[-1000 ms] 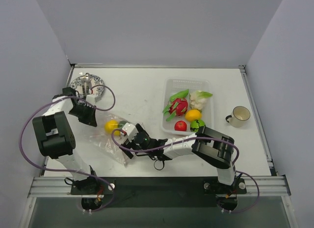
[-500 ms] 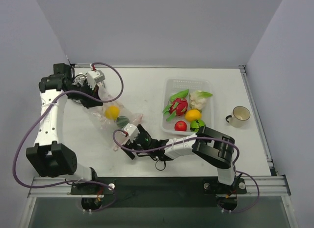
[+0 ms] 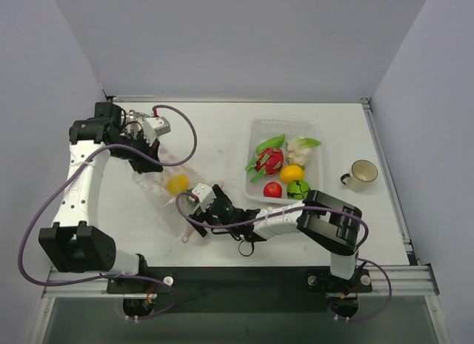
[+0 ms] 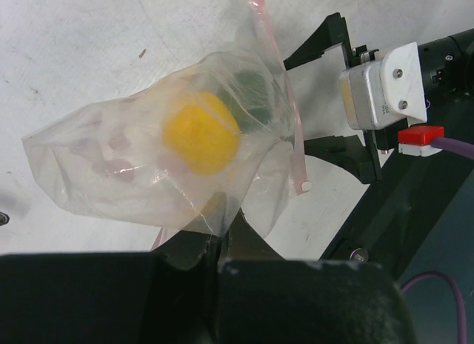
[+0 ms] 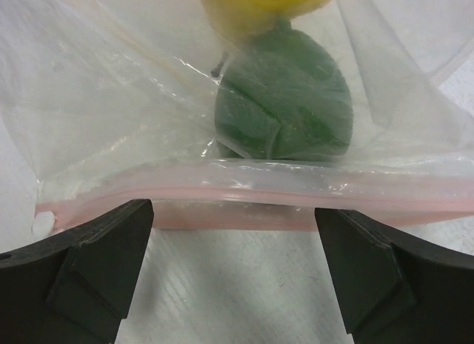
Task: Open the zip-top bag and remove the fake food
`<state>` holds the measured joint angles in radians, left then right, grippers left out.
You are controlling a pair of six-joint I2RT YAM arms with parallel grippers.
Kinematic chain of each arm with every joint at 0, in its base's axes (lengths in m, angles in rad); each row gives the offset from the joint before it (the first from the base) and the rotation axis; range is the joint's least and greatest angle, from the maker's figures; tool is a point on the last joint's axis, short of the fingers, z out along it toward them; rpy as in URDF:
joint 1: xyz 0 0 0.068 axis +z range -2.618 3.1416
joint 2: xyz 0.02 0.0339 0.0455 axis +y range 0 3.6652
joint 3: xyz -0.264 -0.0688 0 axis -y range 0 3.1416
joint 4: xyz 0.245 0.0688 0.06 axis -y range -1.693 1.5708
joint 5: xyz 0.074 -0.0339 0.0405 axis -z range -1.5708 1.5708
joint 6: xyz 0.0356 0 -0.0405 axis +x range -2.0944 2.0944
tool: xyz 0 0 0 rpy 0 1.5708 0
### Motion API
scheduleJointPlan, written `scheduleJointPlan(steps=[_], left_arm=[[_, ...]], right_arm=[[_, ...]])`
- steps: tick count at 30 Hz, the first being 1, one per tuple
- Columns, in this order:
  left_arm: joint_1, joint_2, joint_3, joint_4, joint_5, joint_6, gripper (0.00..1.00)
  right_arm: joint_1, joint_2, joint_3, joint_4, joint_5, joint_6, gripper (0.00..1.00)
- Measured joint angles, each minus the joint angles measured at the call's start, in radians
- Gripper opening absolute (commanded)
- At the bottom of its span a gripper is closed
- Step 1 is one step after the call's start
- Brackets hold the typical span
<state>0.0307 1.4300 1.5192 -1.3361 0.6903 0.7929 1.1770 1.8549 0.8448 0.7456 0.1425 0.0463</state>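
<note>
The left jaws are pinching shut on one end of the zip-top bag point(image 4: 111, 173), the end far from the zip. They are holding that end up, and the bag point(image 3: 157, 190) is slanting down from them toward the right jaws, low by the counter point(image 3: 215, 133).

The right jaws are standing wide open and are gripping nothing. In the right wrist view their two black fingers point(image 5: 96, 259) are sitting far apart, one at each bottom corner. The pink zip strip point(image 5: 244, 196) is running across just in front of them, from one finger to the other. I cannot tell if the fingers are touching the strip, or if the zip is open.

Two pieces of the fake food are sitting inside the bag. A dark green piece point(image 5: 285, 99) is lying right next to the zip strip. A round yellow fruit point(image 4: 201, 133) is sitting just behind it, deeper in the bag. From above, the yellow fruit point(image 3: 178, 184) is showing through the plastic, between the two arms.

To the right of the bag, a clear tray point(image 3: 255, 127) is resting on the counter. More fake food is lying in it: a white cauliflower point(image 3: 298, 147), a green pod point(image 3: 271, 143), a red and green piece point(image 3: 269, 161), an orange-yellow piece point(image 3: 291, 173), a red ball point(image 3: 272, 189) and a green ball point(image 3: 298, 188). A cup point(image 3: 363, 175) is standing to the right of the tray, apart from it.
</note>
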Motion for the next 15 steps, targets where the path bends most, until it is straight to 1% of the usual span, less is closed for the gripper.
scheduleJointPlan(steps=[3,5,7,11,13,15], left_arm=[[0.0,-0.008,0.002,0.0,-0.019,0.001,0.0],[-0.001,-0.008,-0.024,0.008,-0.039,0.0,0.0],[-0.001,-0.01,-0.103,0.013,-0.09,-0.005,0.0],[-0.001,0.014,-0.273,0.074,-0.224,-0.029,0.0],[-0.002,0.059,-0.332,0.129,-0.299,-0.043,0.0],[-0.003,0.1,-0.359,0.182,-0.353,-0.055,0.0]], right_arm=[[-0.007,-0.001,0.0,0.003,0.0,-0.004,0.99],[-0.013,-0.001,0.002,0.003,0.0,-0.009,0.99],[-0.021,0.0,0.01,0.002,0.0,-0.013,0.99],[-0.033,0.006,0.037,0.002,-0.001,-0.019,0.99],[-0.039,0.014,0.056,0.0,-0.002,-0.021,0.99],[-0.045,0.027,0.076,-0.001,-0.003,-0.021,0.99]])
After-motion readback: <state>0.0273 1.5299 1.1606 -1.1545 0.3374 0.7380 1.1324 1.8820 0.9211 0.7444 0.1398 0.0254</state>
